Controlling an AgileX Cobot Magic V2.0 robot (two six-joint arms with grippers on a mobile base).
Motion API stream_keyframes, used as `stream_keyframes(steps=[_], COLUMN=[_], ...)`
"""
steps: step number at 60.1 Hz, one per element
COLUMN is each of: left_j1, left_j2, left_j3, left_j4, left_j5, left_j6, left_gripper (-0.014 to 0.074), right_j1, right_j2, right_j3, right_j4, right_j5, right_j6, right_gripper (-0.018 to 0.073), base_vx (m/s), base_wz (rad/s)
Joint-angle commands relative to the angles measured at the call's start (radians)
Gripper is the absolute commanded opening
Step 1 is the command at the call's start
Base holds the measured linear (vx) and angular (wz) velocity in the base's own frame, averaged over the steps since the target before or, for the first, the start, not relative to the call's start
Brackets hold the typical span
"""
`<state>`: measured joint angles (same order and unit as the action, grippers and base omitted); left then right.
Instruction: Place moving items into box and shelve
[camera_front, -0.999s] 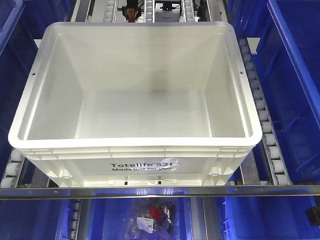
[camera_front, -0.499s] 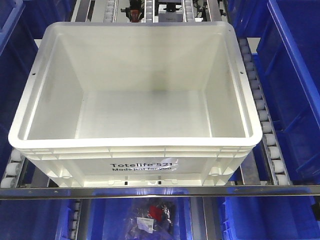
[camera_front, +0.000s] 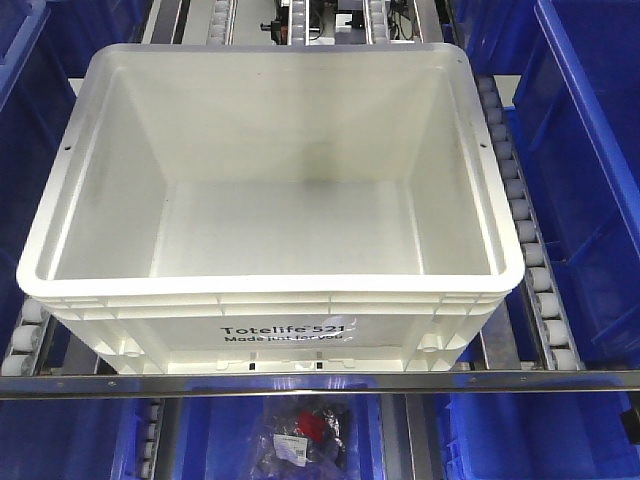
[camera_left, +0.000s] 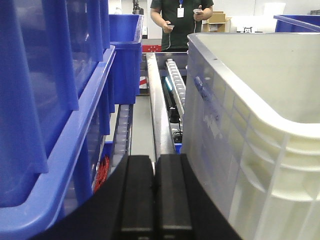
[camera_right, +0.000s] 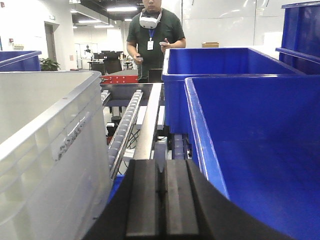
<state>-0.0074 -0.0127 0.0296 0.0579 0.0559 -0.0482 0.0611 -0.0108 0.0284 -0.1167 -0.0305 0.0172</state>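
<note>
The box, a large white tote printed "Totelife 521", sits on a roller rack and its inside looks bare. No moving items show in any view. My left gripper is shut with nothing in it, low along the box's left wall. On the other side my right gripper is also shut and holds nothing, between the box's right wall and a blue bin. Only the tip of my right gripper shows in the front view.
Blue bins flank the box on both sides. Roller rails run along the box, a metal bar crosses in front. A lower bin holds a bagged item. A person stands beyond the rack.
The box has not moved. Something dark and orange at the top edge beyond the box has shifted out of the front view.
</note>
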Motion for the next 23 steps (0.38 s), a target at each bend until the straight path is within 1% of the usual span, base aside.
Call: stream_keyframes(steps=[1, 23], left_j1=[0.002, 0.002], left_j2=[-0.014, -0.014], left_j3=[0.027, 0.027], left_j4=[-0.002, -0.002], left_j5=[-0.087, -0.087], left_j6=[-0.009, -0.009], left_gripper=[-0.0022, -0.0022], right_j1=[0.000, 0.000], right_j2=[-0.013, -0.013], right_j3=[0.022, 0.022], right_j4=[-0.008, -0.008], right_j5=[-0.091, -0.091], right_j6=[-0.011, -0.011], right_gripper=[-0.0015, -0.0015], base_vx=[0.00, 0.00], base_wz=[0.00, 0.00])
